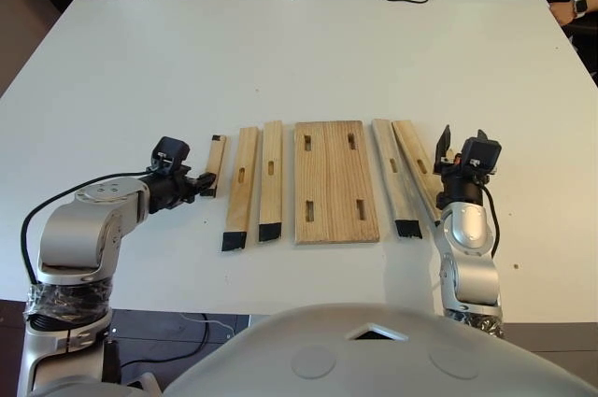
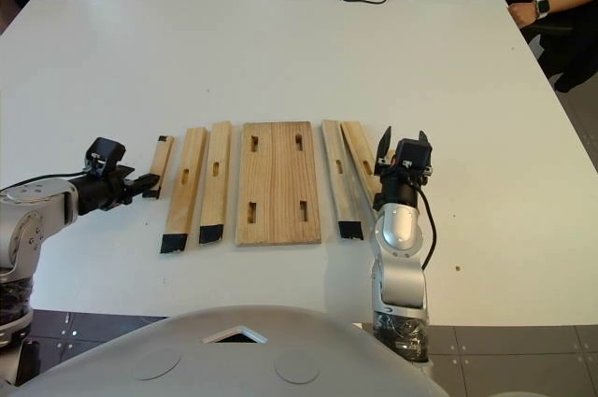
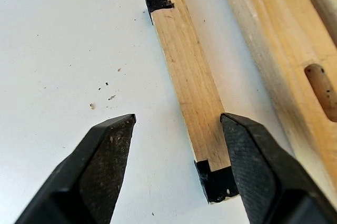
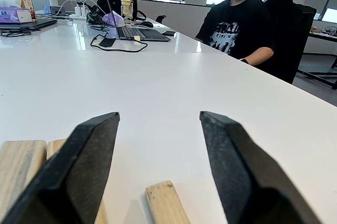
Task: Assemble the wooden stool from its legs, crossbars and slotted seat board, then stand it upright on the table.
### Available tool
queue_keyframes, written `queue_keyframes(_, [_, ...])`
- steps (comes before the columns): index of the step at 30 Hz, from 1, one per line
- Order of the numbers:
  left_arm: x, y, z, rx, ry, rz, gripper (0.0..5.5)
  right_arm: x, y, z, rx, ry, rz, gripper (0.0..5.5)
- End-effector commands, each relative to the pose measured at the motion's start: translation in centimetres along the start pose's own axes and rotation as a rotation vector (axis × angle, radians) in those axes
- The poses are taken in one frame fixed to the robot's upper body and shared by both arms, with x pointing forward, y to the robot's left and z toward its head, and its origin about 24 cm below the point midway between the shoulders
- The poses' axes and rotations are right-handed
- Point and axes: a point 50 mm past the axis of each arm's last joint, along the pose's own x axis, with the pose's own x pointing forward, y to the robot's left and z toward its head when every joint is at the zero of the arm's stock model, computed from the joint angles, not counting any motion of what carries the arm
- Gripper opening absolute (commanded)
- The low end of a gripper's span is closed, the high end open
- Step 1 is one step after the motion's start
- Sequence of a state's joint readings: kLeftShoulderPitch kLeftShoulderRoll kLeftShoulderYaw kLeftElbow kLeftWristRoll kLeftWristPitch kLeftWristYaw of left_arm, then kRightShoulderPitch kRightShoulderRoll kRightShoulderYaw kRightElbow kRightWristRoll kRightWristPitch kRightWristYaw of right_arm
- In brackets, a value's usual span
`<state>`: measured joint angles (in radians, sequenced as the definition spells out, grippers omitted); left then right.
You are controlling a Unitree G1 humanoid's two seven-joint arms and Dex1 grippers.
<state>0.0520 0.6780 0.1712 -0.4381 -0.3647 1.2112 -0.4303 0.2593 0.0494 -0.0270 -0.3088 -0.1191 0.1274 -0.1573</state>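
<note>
Nearest, at lower left of the head view: left jaws, spread wide, gripping nothing. Near edge of the white tabletop (image 1: 121,70) just below both arms; a wide stretch of it up-frame of the parts.

Between those jaws, the short crossbar (image 1: 215,164): pale wood, black at both ends, lying flat. Near black end hard against one finger (image 3: 263,171); other finger (image 3: 100,166) well apart over the tabletop.

Rightward, in one row, all flat: first leg (image 1: 242,188) and second leg (image 1: 271,179), slotted, black-footed; seat board (image 1: 335,180) at centre, four slots; third leg (image 1: 392,176) and fourth leg (image 1: 416,165).

At lower right, beside the fourth leg: right jaws, wide open, empty, pointing up-frame. Low between them in the wrist view, a wooden end (image 4: 166,203), untouched.
</note>
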Motion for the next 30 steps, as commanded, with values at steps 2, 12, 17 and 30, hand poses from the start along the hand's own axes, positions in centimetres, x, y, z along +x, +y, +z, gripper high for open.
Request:
queue_keyframes(2, [0.0,0.2,0.2,-0.018,0.017,0.029,2.98,0.3,0.2,0.2,0.003,-0.008,0.008,2.82])
queue_keyframes(12, [-1.2,-0.6,3.3,-0.021,-0.027,0.008,2.98,-0.1,0.2,0.1,0.005,-0.003,-0.001,2.82])
queue_keyframes(17, [-0.7,-0.7,1.9,-0.044,0.045,0.026,2.98,-0.3,0.3,-0.1,0.006,0.007,0.005,2.82])
queue_keyframes(30, [0.5,-0.9,-1.5,-0.083,0.115,0.074,2.15,0.1,0.3,0.2,-0.005,0.000,0.035,2.80])
